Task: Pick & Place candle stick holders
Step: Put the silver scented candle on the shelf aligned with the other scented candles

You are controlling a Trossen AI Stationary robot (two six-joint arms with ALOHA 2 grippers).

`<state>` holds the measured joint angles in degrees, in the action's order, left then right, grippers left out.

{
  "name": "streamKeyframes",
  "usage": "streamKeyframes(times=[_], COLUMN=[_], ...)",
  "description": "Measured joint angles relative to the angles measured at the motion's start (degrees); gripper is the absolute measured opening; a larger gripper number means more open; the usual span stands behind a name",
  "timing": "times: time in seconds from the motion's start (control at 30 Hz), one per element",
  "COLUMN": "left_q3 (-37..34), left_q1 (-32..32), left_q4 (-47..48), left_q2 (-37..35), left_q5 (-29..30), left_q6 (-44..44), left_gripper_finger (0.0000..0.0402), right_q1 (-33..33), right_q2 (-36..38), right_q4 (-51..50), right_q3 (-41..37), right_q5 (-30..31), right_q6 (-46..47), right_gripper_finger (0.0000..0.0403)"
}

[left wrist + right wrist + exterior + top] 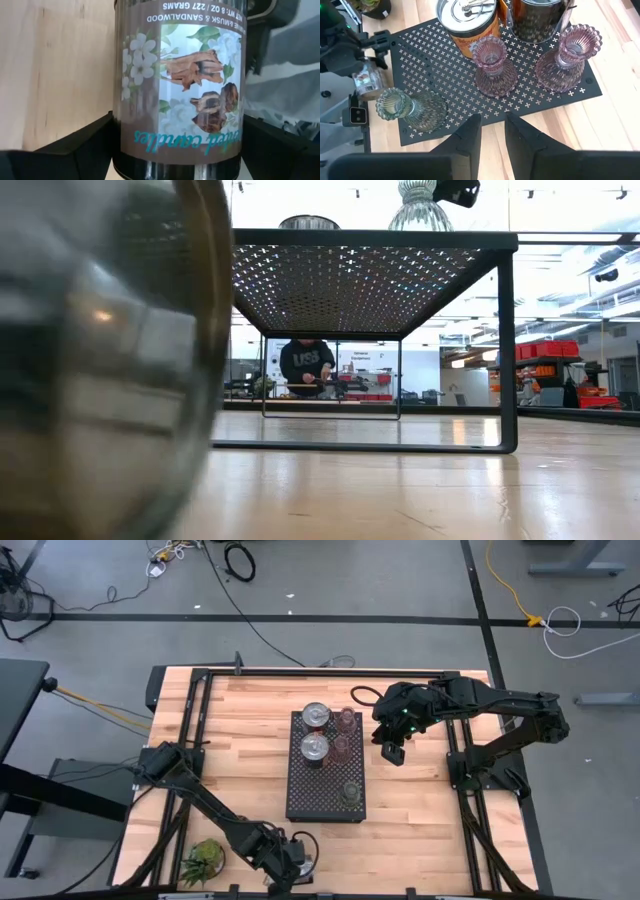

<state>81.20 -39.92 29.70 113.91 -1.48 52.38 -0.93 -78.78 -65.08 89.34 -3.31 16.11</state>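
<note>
A silvery round candle stick holder with a flowered label (pixel 180 85) is between the fingers of my left gripper (pixel 290 862) at the table's near edge; it also fills the low view's left side (pixel 100 360). On the black perforated tray (pixel 300 805) stand two more silvery holders (pixel 316 716) (pixel 315 748), two pink glass holders (pixel 492 65) (pixel 567 55) and an olive-green one (pixel 407 110). My right gripper (pixel 492 135) hovers beside the tray's right edge, its fingers a narrow gap apart with nothing between them. My left gripper holds the silvery holder by its round side wall, low on the label (pixel 120 145), one finger (pixel 85 150) on each side. The fingers slant down from the table's left. The holder is on its side; whether it is touching the table I cannot tell.
A spiky green plant (pixel 205 860) stands at the near edge, just left of my left gripper. The tray is raised on thin black legs (pixel 508 350). Bare wood lies right of the tray. A person (pixel 306 365) works far back in the room.
</note>
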Motion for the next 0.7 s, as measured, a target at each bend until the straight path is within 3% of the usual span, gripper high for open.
streamKeyframes(times=[0.37, 0.7], left_q3=[12.77, 29.69], left_q1=[-0.02, 2.52], left_q4=[17.63, 45.53], left_q2=[-0.09, -0.33], left_q5=[-5.48, -6.9], left_q6=[-0.03, -1.94], left_gripper_finger=[0.036, 0.036], right_q1=[0.0, 0.0], right_q2=[0.0, 0.0], right_q4=[0.13, 0.44], right_q3=[0.0, 0.0], right_q5=[2.04, 2.07], right_q6=[-0.5, -1.63], right_gripper_finger=[0.0084, 0.0084])
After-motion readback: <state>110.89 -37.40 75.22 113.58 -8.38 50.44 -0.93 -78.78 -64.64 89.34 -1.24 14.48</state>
